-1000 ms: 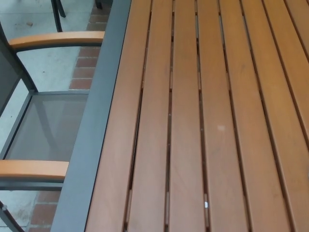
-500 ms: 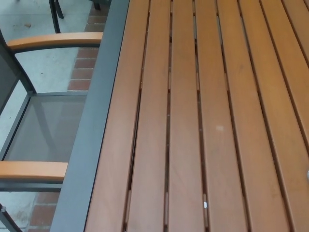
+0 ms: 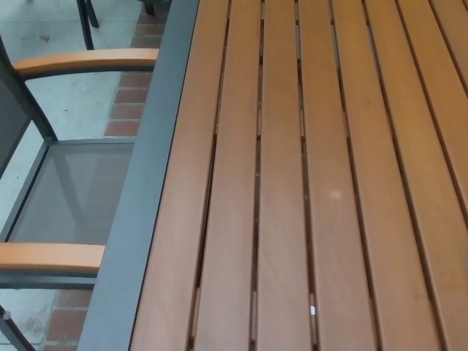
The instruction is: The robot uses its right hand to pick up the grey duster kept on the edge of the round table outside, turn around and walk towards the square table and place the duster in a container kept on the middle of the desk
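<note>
You've got no robot hand in frame, so grip state can't be told; duster isn't visible either. Head camera shows only the slatted wood table (image 3: 307, 183), dark metal edge, with a mesh-seat armchair (image 3: 66, 190) beside it over brick paving (image 3: 131, 95).

No readable text anywhere.
Nothing is showing lettering, labels or numbers: the slatted wooden table (image 3: 329, 146) and the chair (image 3: 66, 190) beside it are both sitting plain and unmarked.
</note>
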